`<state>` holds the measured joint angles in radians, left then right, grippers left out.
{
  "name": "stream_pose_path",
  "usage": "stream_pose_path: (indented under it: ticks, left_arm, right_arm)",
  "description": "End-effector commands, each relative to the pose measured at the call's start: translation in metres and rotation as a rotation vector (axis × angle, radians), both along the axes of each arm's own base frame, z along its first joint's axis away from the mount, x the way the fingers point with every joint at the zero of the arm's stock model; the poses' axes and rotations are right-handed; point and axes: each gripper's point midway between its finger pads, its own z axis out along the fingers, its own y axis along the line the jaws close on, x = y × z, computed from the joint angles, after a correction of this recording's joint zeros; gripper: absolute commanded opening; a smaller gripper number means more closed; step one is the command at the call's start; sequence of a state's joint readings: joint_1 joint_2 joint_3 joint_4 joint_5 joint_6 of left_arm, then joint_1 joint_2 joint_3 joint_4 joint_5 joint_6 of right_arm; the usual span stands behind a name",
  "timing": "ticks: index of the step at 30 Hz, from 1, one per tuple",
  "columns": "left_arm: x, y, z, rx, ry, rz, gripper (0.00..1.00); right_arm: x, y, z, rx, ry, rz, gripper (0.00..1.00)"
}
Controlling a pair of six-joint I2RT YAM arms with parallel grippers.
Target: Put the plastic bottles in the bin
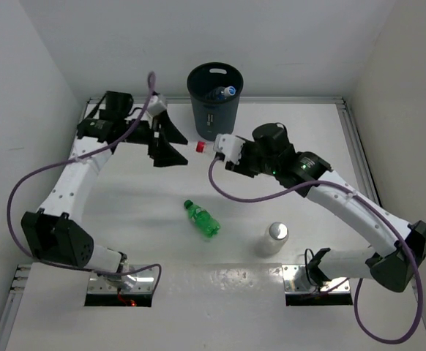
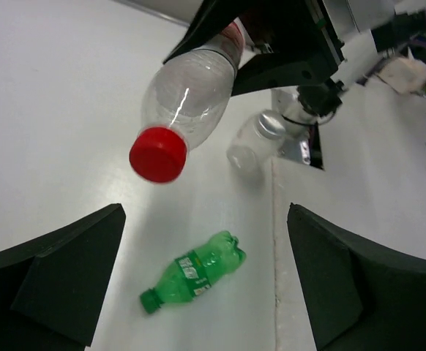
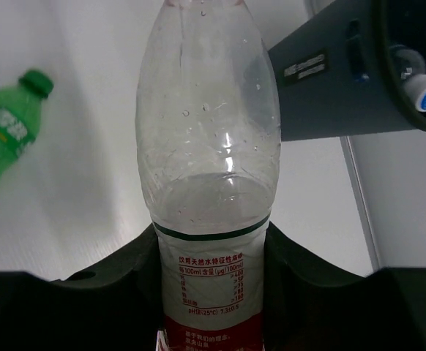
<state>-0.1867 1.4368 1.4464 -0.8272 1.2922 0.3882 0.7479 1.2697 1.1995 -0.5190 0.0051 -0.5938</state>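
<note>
red-capped bottle (image 3: 209, 146) in right claw (image 1: 231, 151)

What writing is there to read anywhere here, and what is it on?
"100ml": white label of the red-capped bottle.
"(25°C)": same label, lower down; its other print is unclear.
White label on the bin: too small to read.
Label on the green bottle: blurred.

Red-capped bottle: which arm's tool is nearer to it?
Right. The right tool is shut on the red-capped bottle; the left tool hangs open just off its cap, not touching.
</note>
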Motion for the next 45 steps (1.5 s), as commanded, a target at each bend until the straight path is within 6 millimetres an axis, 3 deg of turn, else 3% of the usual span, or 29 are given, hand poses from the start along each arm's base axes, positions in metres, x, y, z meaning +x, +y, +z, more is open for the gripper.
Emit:
stream_pose_path:
  ticks: [1, 2, 3, 4, 7, 8, 9, 12, 16, 24, 27, 28, 31, 35, 41, 45]
  left_arm:
    - [-0.002, 0.008, 0.060, -0.120, -0.122, 0.013, 1.00]
    - [0.000, 0.008, 0.065, -0.123, -0.127, 0.033, 1.00]
    - [-0.001, 0.010, 0.072, -0.138, -0.014, 0.086, 1.00]
    - [0.013, 0.015, 0.087, -0.177, -0.124, 0.183, 1.00]
    - [0.029, 0.031, 0.119, -0.361, -0.099, 0.417, 1.00]
    - [0.025, 0.037, 0.132, -0.407, -0.101, 0.465, 1.00]
    - [0.027, 0.038, 0.134, -0.432, -0.086, 0.481, 1.00]
    - [0.005, 0.024, 0.160, -0.534, -0.048, 0.378, 1.00]
    - [0.000, 0.016, 0.171, -0.616, 0.010, 0.344, 0.97]
    - [0.002, 0.000, 0.172, -0.677, 0.092, 0.301, 0.89]
    - [0.010, -0.009, 0.166, -0.647, 0.117, 0.323, 0.86]
    - [0.021, -0.013, 0.156, -0.629, 0.138, 0.363, 0.86]
    - [0.024, -0.012, 0.157, -0.639, 0.128, 0.381, 0.84]
    - [0.023, -0.013, 0.162, -0.658, 0.113, 0.382, 0.71]
    - [0.020, -0.015, 0.166, -0.666, 0.086, 0.366, 0.62]
    - [0.019, -0.020, 0.165, -0.672, 0.091, 0.355, 0.49]
  right_arm:
    - [0.007, 0.021, 0.070, 0.314, -0.002, -0.065, 0.00]
    - [0.001, 0.027, 0.071, 0.386, 0.070, -0.077, 0.00]
    - [0.000, 0.032, 0.082, 0.434, 0.068, -0.074, 0.00]
    - [0.000, 0.034, 0.084, 0.457, 0.078, -0.076, 0.00]
    - [-0.005, 0.047, 0.101, 0.583, 0.104, -0.071, 0.00]
    - [-0.008, 0.050, 0.101, 0.621, 0.132, -0.083, 0.00]
    - [-0.008, 0.050, 0.107, 0.650, 0.127, -0.085, 0.00]
    - [-0.005, 0.057, 0.135, 0.779, 0.097, -0.086, 0.00]
    - [-0.002, 0.061, 0.142, 0.813, 0.122, -0.099, 0.00]
    - [-0.006, 0.065, 0.147, 0.818, 0.112, -0.084, 0.00]
    - [-0.008, 0.067, 0.151, 0.818, 0.104, -0.069, 0.00]
    - [-0.008, 0.067, 0.153, 0.818, 0.099, -0.067, 0.00]
    - [-0.010, 0.070, 0.151, 0.804, 0.105, -0.060, 0.00]
    - [-0.011, 0.070, 0.146, 0.795, 0.113, -0.062, 0.00]
    - [-0.011, 0.069, 0.142, 0.786, 0.113, -0.062, 0.00]
    - [-0.012, 0.071, 0.143, 0.786, 0.115, -0.055, 0.00]
